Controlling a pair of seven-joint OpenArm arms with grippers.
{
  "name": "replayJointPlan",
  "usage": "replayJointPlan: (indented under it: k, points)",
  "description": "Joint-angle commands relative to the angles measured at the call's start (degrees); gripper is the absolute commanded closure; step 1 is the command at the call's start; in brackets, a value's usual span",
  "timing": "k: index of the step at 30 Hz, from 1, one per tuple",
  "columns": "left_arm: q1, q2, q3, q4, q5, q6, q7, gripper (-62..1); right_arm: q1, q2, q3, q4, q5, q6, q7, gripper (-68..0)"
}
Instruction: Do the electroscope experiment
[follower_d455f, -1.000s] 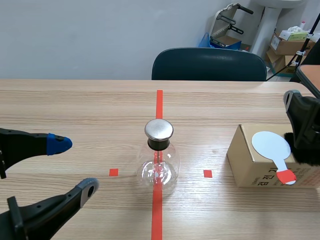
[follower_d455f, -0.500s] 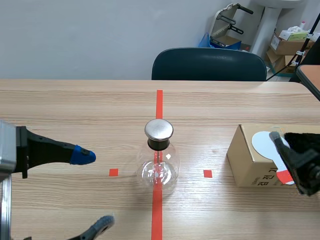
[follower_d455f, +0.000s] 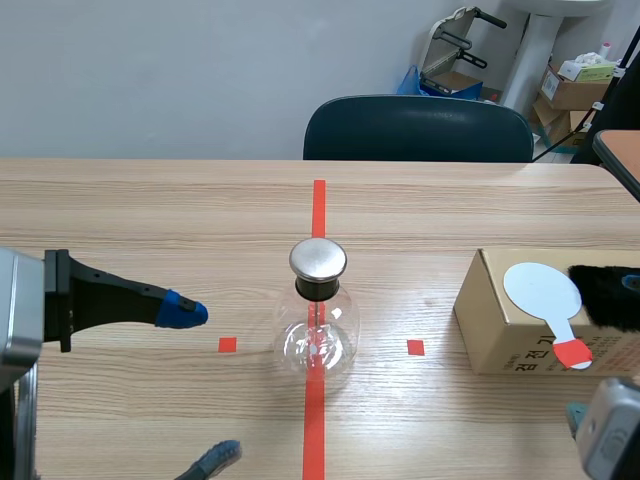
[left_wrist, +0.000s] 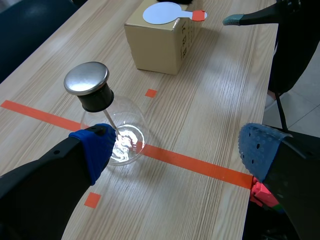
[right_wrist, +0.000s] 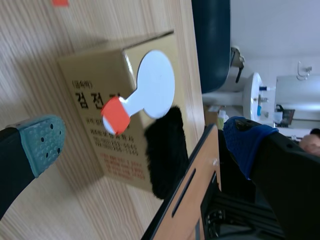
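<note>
The electroscope (follower_d455f: 318, 318) is a round glass flask with a metal disc cap, standing on the red centre line. My left gripper (follower_d455f: 200, 385) is open, left of the flask; in the left wrist view the flask (left_wrist: 107, 120) stands just ahead of one blue pad (left_wrist: 95, 150). A cardboard box (follower_d455f: 500, 330) at the right carries a white paddle (follower_d455f: 543, 290) with a red handle and a piece of black fur (follower_d455f: 608, 295). My right gripper (right_wrist: 145, 140) is open, with the box (right_wrist: 95, 105), paddle (right_wrist: 152, 82) and fur (right_wrist: 167, 150) ahead of it and untouched.
A dark blue chair (follower_d455f: 418, 128) stands behind the table's far edge. The box sits near the table's right edge. Bare wood lies between flask and box. Clutter and cartons stand on the floor at the back right (follower_d455f: 575, 85).
My left gripper moved right, closer to the flask, staying open. The right arm drew back from over the box toward the near right corner, uncovering paddle and fur.
</note>
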Motion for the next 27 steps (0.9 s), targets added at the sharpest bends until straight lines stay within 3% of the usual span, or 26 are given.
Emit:
replayJointPlan:
  k: [1, 4, 8, 14, 22, 27]
  points:
    - [0.15, 0.09, 0.24, 0.37, -0.37, -0.31, -1.07, -53.2, 0.63, -0.31, 0.31, -2.01, -1.53, -1.88, 0.63, -67.9]
    - [0.17, -0.28, 0.24, 0.37, -0.39, -0.31, -1.09, -53.2, 0.83, -1.22, -0.17, -5.84, -4.28, -5.84, 1.86, -67.9]
    - [0.2, -3.32, 0.24, 0.37, -0.94, -0.52, -2.89, -53.1, 1.92, -1.22, -2.45, -11.43, -6.32, -13.38, 2.29, -67.9]
    - [0.2, -6.84, 0.22, 0.37, -4.31, -0.5, -4.0, -53.1, 6.78, -1.2, -4.13, -19.34, -8.59, -23.87, 2.01, -67.9]
    - [0.35, -7.37, 0.22, 0.37, -4.98, -0.5, -2.93, -53.1, 12.37, -1.05, -4.13, -22.97, -10.21, -26.88, 1.62, -67.9]
    - [0.35, -7.34, 0.11, 0.37, -4.98, -0.48, -2.84, -53.1, 14.6, -1.07, -4.76, -22.97, -10.58, -27.04, 1.77, -67.9]
